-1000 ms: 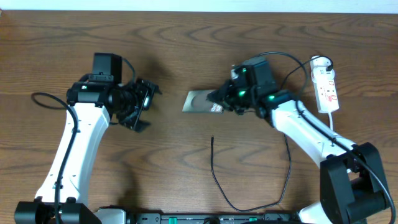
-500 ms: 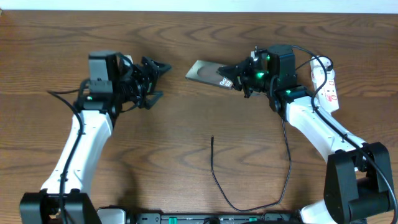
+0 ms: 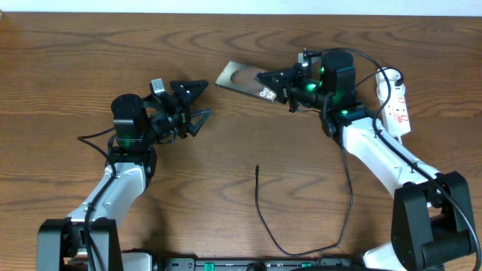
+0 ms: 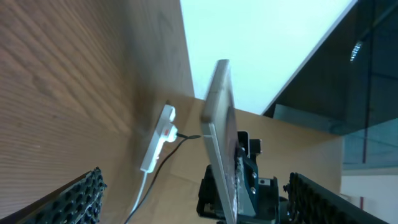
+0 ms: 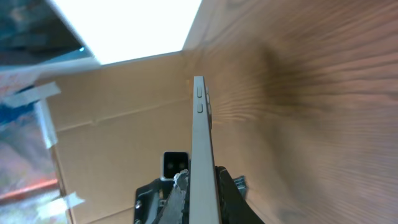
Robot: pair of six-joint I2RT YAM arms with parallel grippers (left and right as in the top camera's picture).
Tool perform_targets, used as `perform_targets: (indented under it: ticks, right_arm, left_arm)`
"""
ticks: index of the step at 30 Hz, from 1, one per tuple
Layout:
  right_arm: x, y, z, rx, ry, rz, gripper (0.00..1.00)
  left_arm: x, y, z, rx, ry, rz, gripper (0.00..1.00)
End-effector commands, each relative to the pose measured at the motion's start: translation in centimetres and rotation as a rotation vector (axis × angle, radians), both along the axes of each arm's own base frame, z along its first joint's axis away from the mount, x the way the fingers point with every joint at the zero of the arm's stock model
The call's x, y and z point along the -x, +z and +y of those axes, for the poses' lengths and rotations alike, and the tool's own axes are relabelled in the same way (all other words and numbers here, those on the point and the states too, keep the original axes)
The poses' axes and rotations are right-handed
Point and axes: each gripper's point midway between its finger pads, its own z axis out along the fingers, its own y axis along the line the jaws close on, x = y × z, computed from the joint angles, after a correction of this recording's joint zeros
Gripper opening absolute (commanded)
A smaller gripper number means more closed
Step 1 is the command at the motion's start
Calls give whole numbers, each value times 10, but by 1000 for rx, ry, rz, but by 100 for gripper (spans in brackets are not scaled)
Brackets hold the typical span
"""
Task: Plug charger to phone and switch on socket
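Pinching the phone [image 3: 236, 78] edgewise, right tool [image 3: 271, 85].

We note the phone [image 3: 238, 77] at far centre, held off the tabletop [image 3: 90, 45], with its right end clamped in the right end effector [image 3: 269, 84]. The left end effector [image 3: 205, 98] sits to the phone's left, apart from it, with its jaws spread and facing it. The socket [image 3: 395, 105] lies on the tabletop at far right, just right of the right arm. The charger [image 3: 260, 214] lies at near centre, its plug tip pointing far and its cable looping near and right.
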Motion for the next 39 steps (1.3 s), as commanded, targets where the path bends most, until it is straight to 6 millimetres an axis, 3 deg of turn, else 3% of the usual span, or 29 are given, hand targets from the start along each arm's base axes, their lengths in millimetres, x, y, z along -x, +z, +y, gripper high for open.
perform_targets:
  ticks: [1,15,26,39]
  right_arm:
    - [11,17,24,-37,67,-42,1]
    - [40,27,72,-85,129,-17,1]
    - [41,25,80,-154,54,146,1]
    - [40,31,87,-161,33,111,1]
  left_arm:
    - [1,6,0,39,3,16,90]
    - [-9,20,8,40,65,-54,90]
    - [-14,28,11,40,89,-97,90]
    - [-19,28,17,95,150,-36,89]
